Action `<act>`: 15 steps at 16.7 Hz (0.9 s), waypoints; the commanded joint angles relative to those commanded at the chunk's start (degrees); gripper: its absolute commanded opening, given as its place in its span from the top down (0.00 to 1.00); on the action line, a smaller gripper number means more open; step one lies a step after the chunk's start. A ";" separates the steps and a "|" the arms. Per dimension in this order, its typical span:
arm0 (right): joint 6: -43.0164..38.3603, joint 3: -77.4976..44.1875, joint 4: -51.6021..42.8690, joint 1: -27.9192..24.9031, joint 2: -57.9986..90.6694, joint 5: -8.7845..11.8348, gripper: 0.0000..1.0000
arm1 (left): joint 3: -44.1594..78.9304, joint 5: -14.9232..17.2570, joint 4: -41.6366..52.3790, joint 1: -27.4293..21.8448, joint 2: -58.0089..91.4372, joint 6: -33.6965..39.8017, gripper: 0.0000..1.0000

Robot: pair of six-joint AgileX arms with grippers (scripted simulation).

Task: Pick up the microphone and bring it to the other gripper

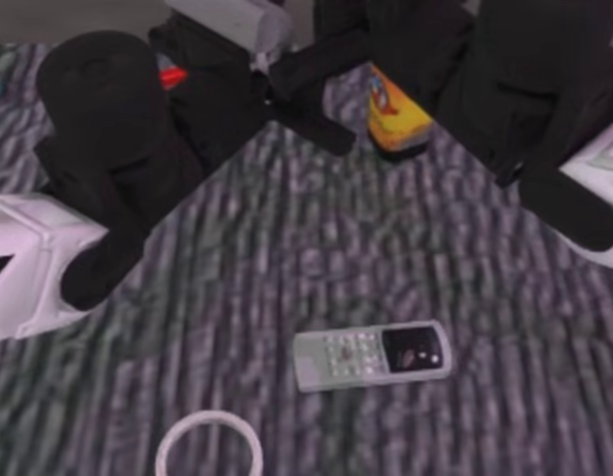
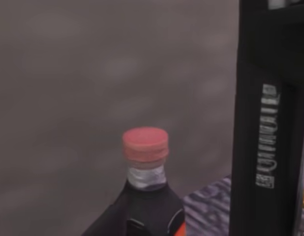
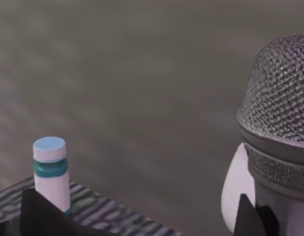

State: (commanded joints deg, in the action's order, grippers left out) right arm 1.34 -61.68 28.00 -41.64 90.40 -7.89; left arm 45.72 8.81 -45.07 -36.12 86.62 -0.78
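Two grippers are hovering at the worktop's twelve o'clock. The microphone is standing upright just beside the right gripper's spread fingers. I cannot tell the state of the left gripper's fingers.

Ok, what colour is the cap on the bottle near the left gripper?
Pinkish red; the bottle cap shows best in the left wrist view.

even, soft light from above in all three views, no glare. top view slightly blurry; the striped tablecloth smears, the phone casts barely any shadow. wrist views have hazy grey backgrounds; the microphone mesh is sharp, the pink-capped bottle soft. black arm parts lose detail.
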 joint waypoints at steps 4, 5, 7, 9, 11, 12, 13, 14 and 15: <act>0.60 -0.40 0.22 -0.21 -1.03 -0.75 1.00 | -0.64 -1.84 0.02 2.11 0.57 -0.69 0.00; 0.60 -0.30 0.20 -0.13 -1.12 -0.65 1.00 | -0.82 -1.81 0.08 2.15 0.38 -0.68 0.00; 0.56 0.71 0.04 0.70 -2.04 0.33 1.00 | -2.77 -1.57 0.55 2.64 -1.78 -0.65 0.00; 0.44 2.39 -0.12 2.28 -3.79 2.05 1.00 | -6.16 -1.24 1.29 3.52 -5.95 -0.61 0.00; 0.34 4.13 -0.19 3.96 -5.74 3.99 1.00 | -10.01 -0.73 2.12 4.40 -10.87 -0.55 0.00; 0.35 4.89 -0.20 4.74 -6.62 4.85 1.00 | -11.75 -0.48 2.46 4.76 -13.05 -0.53 0.00; 0.40 5.52 -0.21 5.40 -7.36 5.55 1.00 | -13.16 -0.26 2.69 5.06 -14.67 -0.52 0.00; 0.46 5.95 -0.20 5.87 -7.86 6.02 1.00 | -14.09 -0.10 2.81 5.26 -15.67 -0.53 0.00; 0.49 6.13 -0.20 6.08 -8.07 6.22 1.00 | -14.47 -0.03 2.85 5.34 -16.07 -0.54 0.00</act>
